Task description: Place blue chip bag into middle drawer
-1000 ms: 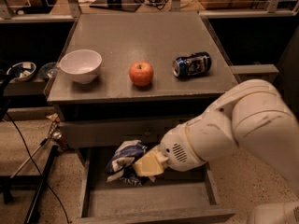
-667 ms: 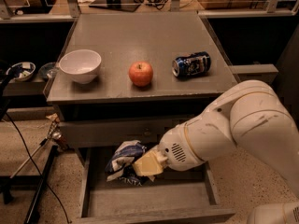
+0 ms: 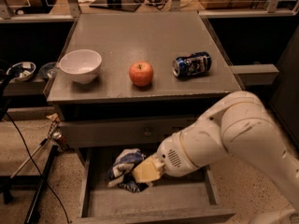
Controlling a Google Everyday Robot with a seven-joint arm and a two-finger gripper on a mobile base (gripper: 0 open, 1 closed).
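The blue chip bag (image 3: 122, 168) lies crumpled inside the pulled-out middle drawer (image 3: 154, 214), near its back wall and left of centre. The gripper (image 3: 147, 171) is in the drawer too, touching the bag's right side; whether it has hold of the bag cannot be told. The white arm (image 3: 224, 134) reaches in from the right. On the cabinet top (image 3: 140, 31), along the front edge, stand a white bowl (image 3: 80, 65), an apple (image 3: 141, 73) and a can (image 3: 191, 64) lying on its side.
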